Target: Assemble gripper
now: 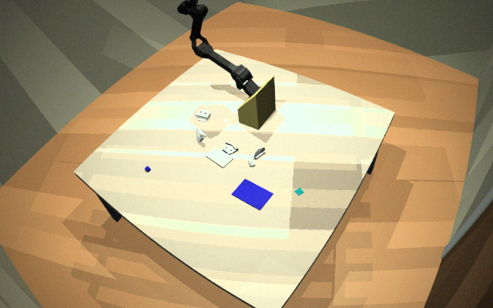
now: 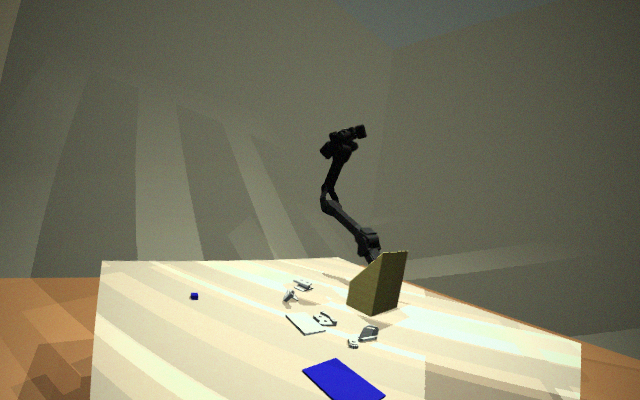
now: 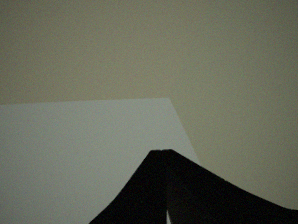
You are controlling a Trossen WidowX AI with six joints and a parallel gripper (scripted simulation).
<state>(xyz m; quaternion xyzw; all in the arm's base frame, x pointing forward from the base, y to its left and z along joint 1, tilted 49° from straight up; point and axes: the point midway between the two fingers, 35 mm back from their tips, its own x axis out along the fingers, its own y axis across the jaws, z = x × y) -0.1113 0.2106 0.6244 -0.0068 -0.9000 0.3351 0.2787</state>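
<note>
My gripper (image 3: 160, 160) is shut and empty, its fingertips touching. The arm holds it high above the back of the table, far from the parts. A white part with two dark dots (image 1: 202, 114) (image 2: 302, 285) lies at the back left. A white angular part (image 1: 199, 135) (image 2: 289, 296) is just in front of it. A flat white plate (image 1: 219, 159) (image 2: 303, 324) lies beside a small dotted part (image 1: 229, 148) (image 2: 326, 319). To their right are a grey ridged part (image 1: 259, 153) (image 2: 368, 333) and a small knobbly piece (image 1: 251, 163) (image 2: 353, 343). Which is base, jaw or housing, I cannot tell.
A tall olive wedge block (image 1: 266, 105) (image 2: 390, 285) stands before the arm's base, right of the parts. A blue rectangle (image 1: 252, 194) (image 2: 342, 381) lies in front of the parts, a teal square (image 1: 299, 192) to its right. A small blue cube (image 1: 147, 169) (image 2: 194, 296) is at the left.
</note>
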